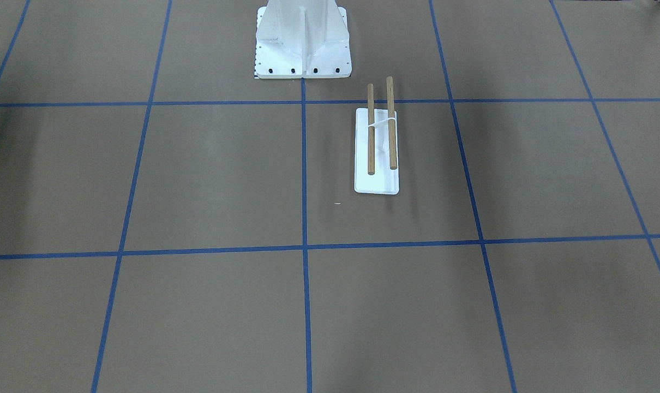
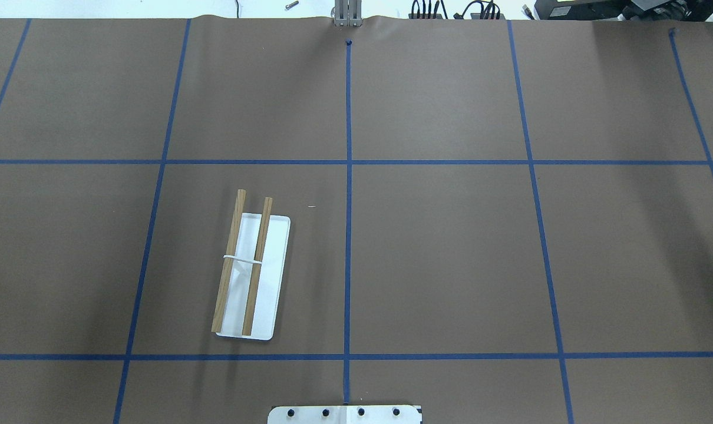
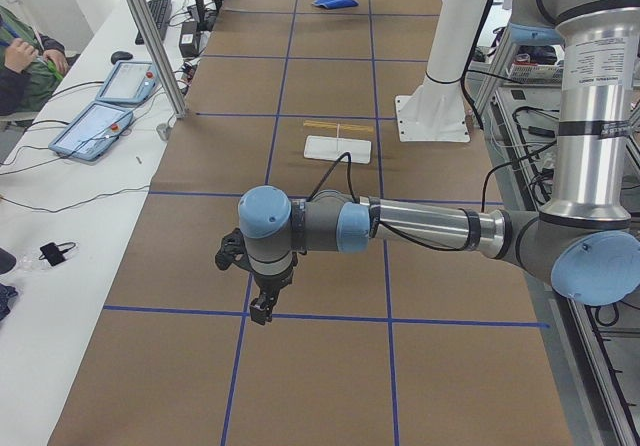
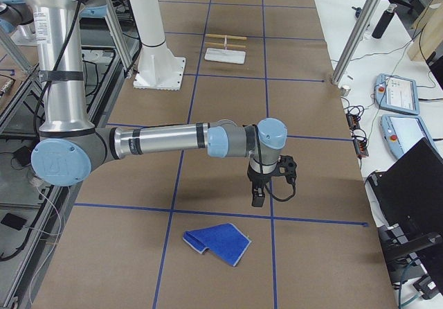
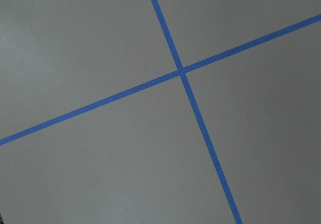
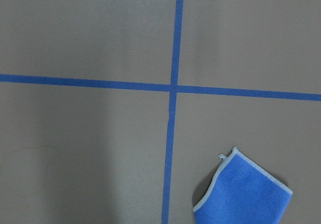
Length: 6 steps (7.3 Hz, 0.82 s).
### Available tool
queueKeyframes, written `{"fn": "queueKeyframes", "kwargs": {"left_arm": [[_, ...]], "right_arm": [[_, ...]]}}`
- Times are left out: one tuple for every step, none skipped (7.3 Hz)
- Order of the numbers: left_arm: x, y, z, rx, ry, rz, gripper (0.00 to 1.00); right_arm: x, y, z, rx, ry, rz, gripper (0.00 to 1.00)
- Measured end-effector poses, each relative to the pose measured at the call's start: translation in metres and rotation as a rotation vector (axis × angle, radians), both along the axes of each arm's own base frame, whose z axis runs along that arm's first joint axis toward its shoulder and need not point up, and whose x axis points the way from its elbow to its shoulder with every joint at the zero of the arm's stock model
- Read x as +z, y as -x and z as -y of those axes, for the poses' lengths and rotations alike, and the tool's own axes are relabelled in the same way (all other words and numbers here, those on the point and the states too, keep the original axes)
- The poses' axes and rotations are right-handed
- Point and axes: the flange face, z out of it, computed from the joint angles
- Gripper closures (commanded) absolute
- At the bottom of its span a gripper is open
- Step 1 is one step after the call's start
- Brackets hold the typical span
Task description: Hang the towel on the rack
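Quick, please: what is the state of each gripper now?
Left gripper: cannot be told.
Right gripper: cannot be told; not holding the towel.

Table cover: a flat brown paper sheet [image 2: 451, 265] lay over the whole table.
Grid: blue tape lines [image 2: 348, 235] divided it into large squares.
Side bench: a long white bench [image 3: 60, 266] ran along the far side.
Tablets: two grey touchscreen control tablets [image 3: 95, 129] lay there, side by side.
Laptop: a black open laptop [image 4: 415, 184] stood towards the right end.

I find no writing, numbers, brand marks or signs that I can read anywhere in view.
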Motion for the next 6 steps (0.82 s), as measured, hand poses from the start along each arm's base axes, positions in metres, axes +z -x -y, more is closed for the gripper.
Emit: {"fn": "queueKeyframes", "kwargs": {"left_arm": [[-0.001,0.0,0.0,0.001,-0.002,0.0,0.02],[-0.004,0.0,0.0,0.002,-0.01,0.001,0.02],[-0.009,0.0,0.001,0.003,-0.022,0.001,0.02],[-0.015,0.0,0.003,0.005,-0.04,0.003,0.02],[-0.019,0.0,0.004,0.005,-0.059,0.004,0.02],[-0.021,0.0,0.004,0.004,-0.07,0.005,0.02]], "right_arm": [[0.0,0.0,0.0,0.0,0.0,0.0,0.0],[0.0,0.0,0.0,0.0,0.0,0.0,0.0],[-0.001,0.0,0.001,0.0,-0.002,0.0,0.0],[-0.003,0.0,0.001,-0.002,-0.009,-0.001,0.0],[-0.003,0.0,0.001,-0.005,-0.02,-0.002,0.0],[0.005,-0.001,-0.004,-0.009,-0.027,-0.007,0.0]]}}
